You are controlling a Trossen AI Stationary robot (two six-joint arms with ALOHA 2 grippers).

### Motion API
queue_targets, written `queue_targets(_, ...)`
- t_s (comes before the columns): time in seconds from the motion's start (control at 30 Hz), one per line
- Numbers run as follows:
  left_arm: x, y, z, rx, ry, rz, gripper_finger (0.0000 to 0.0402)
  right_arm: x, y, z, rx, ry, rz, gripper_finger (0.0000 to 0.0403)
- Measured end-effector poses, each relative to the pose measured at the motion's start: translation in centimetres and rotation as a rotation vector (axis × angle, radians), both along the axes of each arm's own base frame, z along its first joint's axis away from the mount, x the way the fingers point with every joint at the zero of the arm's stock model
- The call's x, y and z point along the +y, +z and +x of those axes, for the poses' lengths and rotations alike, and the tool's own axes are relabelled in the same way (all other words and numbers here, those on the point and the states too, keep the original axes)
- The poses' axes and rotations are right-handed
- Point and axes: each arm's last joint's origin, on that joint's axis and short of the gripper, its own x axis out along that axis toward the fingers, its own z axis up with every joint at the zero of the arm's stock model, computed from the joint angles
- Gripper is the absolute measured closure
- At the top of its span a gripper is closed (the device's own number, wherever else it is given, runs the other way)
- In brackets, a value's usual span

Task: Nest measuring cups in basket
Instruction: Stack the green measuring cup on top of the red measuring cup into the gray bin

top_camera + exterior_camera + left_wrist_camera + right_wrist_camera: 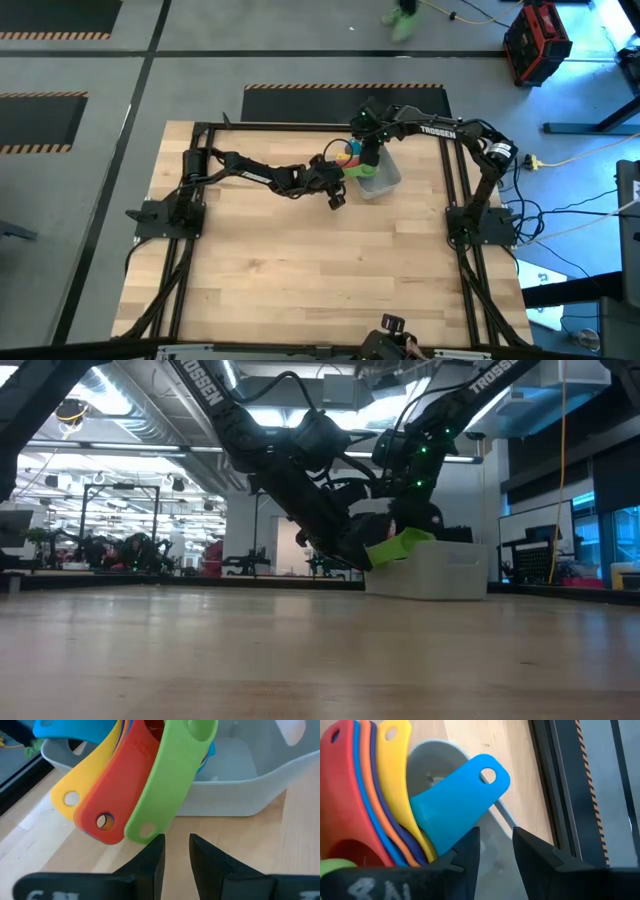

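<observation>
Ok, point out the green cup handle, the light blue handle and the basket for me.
green cup handle [165, 785]: left wrist view, middle of the flat handle.
light blue handle [457, 802]: right wrist view, middle of the handle below its hole.
basket [240, 795]: left wrist view, near side wall.

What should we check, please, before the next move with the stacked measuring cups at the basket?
1. Cups nested as one fan: ok; the green handle, red handle and yellow handle overlap.
2. Stack over the basket: ok, handles overhang its rim.
3. Left tool free of the green handle: ok, just below it, fingers apart.
4. Right tool gripping the light blue handle: cannot tell.
5. Basket flat on the table: ok.
</observation>
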Motion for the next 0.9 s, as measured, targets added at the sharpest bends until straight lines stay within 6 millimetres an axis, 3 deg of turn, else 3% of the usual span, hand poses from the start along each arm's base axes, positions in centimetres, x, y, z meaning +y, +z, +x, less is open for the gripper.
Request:
queue_targets(0.63, -0.5, 0.1, 0.1, -0.009, -0.011, -0.001, 0.032, 0.0, -0.1, -0.2, 0.024, -0.003, 0.007, 0.0281)
queue_targets(0.9, -0.6, 1.6, 0.0, -0.041, -0.005, 0.014, 0.032, 0.0, -0.1, -0.2, 0.023, -0.003, 0.006, 0.0281)
